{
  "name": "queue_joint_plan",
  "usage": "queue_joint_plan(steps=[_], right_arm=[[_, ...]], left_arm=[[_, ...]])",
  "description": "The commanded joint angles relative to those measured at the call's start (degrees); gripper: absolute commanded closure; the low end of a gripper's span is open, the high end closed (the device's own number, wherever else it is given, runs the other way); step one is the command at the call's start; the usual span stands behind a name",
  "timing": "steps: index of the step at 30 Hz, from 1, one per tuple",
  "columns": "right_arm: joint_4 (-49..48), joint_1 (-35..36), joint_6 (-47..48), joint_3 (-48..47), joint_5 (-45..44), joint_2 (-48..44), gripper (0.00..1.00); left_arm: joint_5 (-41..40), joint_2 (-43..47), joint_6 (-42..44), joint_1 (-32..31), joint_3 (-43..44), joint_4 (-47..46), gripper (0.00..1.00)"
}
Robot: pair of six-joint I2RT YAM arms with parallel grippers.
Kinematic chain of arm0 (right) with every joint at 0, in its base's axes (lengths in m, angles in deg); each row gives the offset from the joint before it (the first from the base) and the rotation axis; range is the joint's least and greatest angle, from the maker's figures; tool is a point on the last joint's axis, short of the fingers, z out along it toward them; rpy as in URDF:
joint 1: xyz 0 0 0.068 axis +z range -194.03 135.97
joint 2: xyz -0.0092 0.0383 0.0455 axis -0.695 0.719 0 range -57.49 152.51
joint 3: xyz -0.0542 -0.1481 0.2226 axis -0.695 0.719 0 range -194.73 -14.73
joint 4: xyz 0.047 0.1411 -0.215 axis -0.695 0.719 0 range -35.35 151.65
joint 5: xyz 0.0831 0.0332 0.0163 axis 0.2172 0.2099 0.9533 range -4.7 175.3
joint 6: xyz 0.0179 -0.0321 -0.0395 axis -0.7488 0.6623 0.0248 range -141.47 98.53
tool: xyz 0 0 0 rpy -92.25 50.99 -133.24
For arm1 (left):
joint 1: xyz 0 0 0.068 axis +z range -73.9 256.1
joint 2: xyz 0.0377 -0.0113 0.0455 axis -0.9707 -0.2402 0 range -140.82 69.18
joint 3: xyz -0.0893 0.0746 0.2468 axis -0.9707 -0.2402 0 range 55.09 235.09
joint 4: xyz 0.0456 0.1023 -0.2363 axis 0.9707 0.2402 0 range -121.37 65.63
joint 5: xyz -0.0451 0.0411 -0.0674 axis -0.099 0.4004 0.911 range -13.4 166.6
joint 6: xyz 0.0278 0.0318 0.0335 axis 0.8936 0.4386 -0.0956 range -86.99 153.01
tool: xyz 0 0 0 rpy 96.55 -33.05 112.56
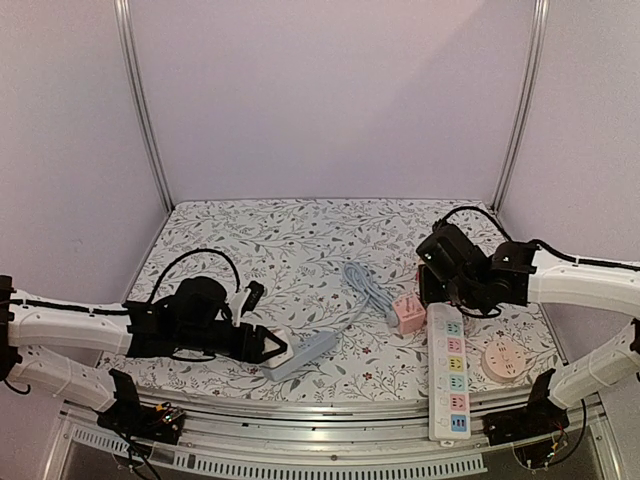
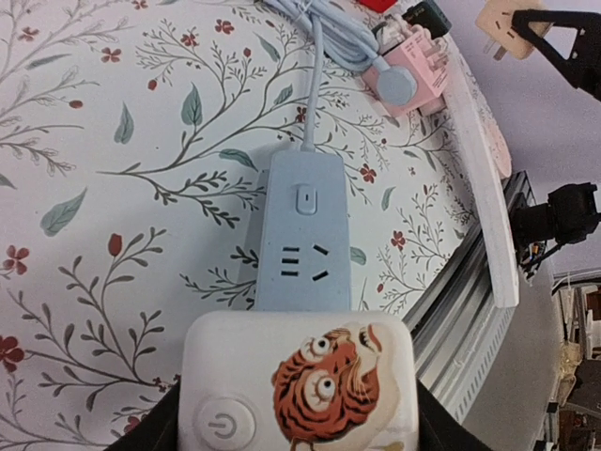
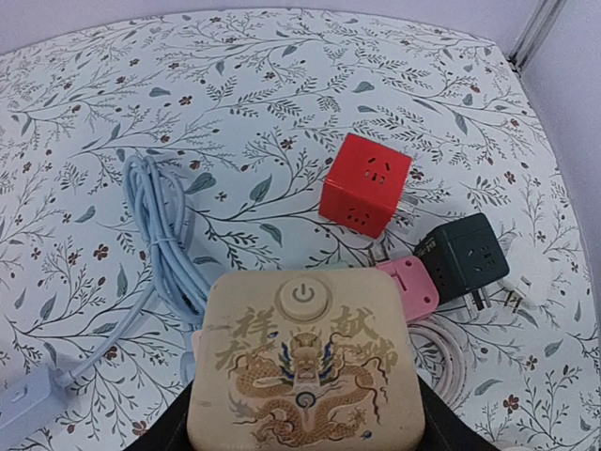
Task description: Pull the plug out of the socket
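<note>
step: beige plug is already pulled off; the right arm is carrying it away.
other plug: round blue-grey plug [image 2: 396, 85] sits in the side of the pink socket cube [image 2: 427, 64], on the right side of the counter [image 1: 280, 240].
left fingers [image 2: 155, 434]: half closed around a white tiger block [image 2: 300, 385] that lies on the near end of the blue power strip [image 2: 302, 235].
right fingers [image 3: 446, 427]: half closed around a beige dragon plug [image 3: 300, 376], just over the pink socket cube.
next: probably set the beige plug down and let go; both sets of fingers are full.
materials: smooth hard plastic, blocks rounded, cube boxy; cord [image 3: 160, 235] rubbery and bundled; counter has a flat floral print.
</note>
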Motion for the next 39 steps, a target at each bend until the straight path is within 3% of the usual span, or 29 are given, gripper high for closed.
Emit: queue_joint_plan(steps=[1, 16, 27, 39], right_arm=[[3.43, -6.92, -0.3, 4.59, -1.26, -5.36, 0.99], [-0.7, -30.48, 2.69, 16.58, 14.34, -9.97, 0.98], [-2.97, -34.47, 4.35, 16.63, 18.07, -2.85, 0.92], [-2.77, -38.26, 3.92, 16.22, 23.02, -0.31, 0.53]], left_arm=[[0.86, 0.36, -2.33, 0.52, -0.04, -3.53, 1.0], [0.42, 0.65, -4.25, 1.06, -0.26, -2.23, 1.0], [-0.71, -0.5, -5.27, 1.84, 2.37, -1.27, 1.0], [-2.8, -1.69, -6.5, 2.38, 5.7, -2.5, 1.0]])
